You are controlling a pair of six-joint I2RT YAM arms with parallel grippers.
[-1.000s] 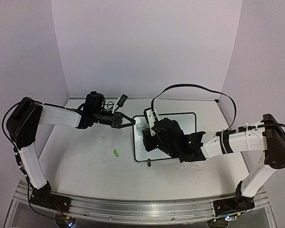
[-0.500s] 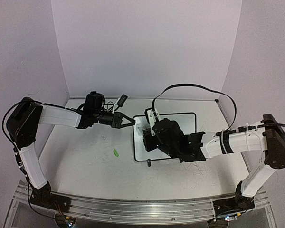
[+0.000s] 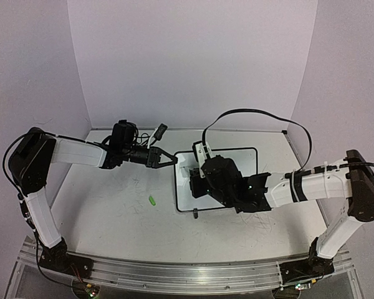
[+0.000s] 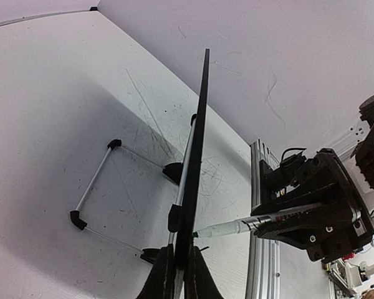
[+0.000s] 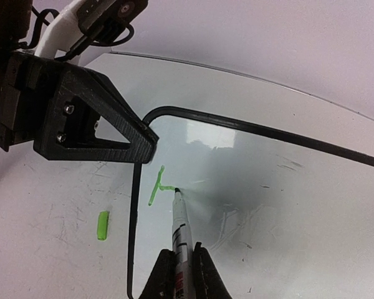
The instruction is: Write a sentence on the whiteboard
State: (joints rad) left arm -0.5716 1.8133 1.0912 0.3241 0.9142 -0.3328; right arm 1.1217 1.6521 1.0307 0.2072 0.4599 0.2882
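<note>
The whiteboard point(image 3: 246, 159) lies at mid-table, with its left edge point(image 4: 199, 137) pinched in my shut left gripper point(image 4: 181, 246) point(image 3: 173, 160). My right gripper point(image 5: 181, 250) is shut on a marker point(image 5: 181, 227) whose tip rests on the whiteboard point(image 5: 268, 187) near its upper left corner. Of the sentence point(image 5: 157, 185), only a green upright stroke and a short crossbar that ends at the tip show. In the top view the right wrist point(image 3: 215, 177) covers the board's left half and hides the writing. The left wrist view shows the marker point(image 4: 237, 227) meeting the board edge-on.
A green marker cap point(image 3: 153, 200) point(image 5: 103, 225) lies on the table left of the board. A wire stand point(image 4: 96, 180) with black feet juts from the board's back. The aluminium rail point(image 3: 174, 274) runs along the near edge. Walls enclose the table.
The right wrist has shifted slightly to the right over the board with the marker. The left arm and the board have not moved.
</note>
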